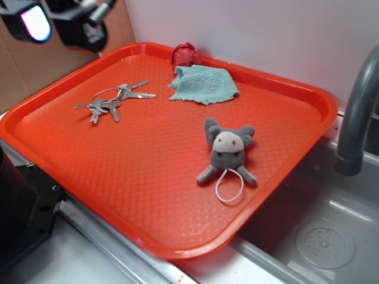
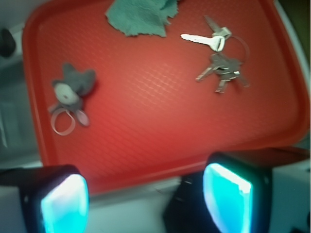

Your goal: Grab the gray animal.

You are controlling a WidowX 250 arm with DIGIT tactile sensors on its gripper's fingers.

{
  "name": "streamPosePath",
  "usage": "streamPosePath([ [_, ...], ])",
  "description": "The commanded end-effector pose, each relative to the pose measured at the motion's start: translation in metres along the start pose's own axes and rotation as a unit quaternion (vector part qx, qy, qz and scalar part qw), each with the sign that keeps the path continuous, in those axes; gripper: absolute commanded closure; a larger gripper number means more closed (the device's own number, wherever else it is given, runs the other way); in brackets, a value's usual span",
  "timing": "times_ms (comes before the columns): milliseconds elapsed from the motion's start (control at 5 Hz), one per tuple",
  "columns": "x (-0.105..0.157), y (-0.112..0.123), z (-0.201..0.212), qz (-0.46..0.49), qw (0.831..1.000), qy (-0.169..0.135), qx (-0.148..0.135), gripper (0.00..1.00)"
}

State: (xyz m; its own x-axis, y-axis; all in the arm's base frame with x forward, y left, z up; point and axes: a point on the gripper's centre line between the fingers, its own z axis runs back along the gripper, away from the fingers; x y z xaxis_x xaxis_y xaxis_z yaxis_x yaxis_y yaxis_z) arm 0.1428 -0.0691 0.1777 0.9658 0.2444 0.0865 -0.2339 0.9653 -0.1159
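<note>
1. The gripper [image 1: 65, 23] is cut off by the top left corner of the exterior view, so only dark housing and one glowing pad are seen there – whether the jaws are parted cannot be judged from that view.
2. In the wrist view the two glowing fingertips [image 2: 63, 204] are seen at the bottom edge, well apart, with nothing between them; the jaws stand open.
3. The wrist view is blurred, and the face of the gray animal [image 2: 72, 90] is hard to make out in it.
4. The dark red lump [image 1: 185, 55] is partly hidden behind the teal cloth [image 1: 204, 84] at the tray's far rim.
5. The gripper is held above the near left side of the red tray [image 1: 118, 195], well apart from the toy.
6. The gray animal [image 1: 228, 151] is seen lying face up on the tray near its right edge, its white cord loop [image 1: 230, 186] spread below it – the keys [image 1: 112, 100] lie well apart, toward the left.
</note>
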Motion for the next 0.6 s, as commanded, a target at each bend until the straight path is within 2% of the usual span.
streamPosePath([
  [0,0.039,-0.051,-0.053,0.021,0.999,-0.031,-0.015,0.00],
  [200,0.047,-0.058,-0.078,0.019,0.999,-0.030,0.004,0.00],
  [400,0.047,-0.058,-0.078,0.019,0.999,-0.030,0.004,0.00],
])
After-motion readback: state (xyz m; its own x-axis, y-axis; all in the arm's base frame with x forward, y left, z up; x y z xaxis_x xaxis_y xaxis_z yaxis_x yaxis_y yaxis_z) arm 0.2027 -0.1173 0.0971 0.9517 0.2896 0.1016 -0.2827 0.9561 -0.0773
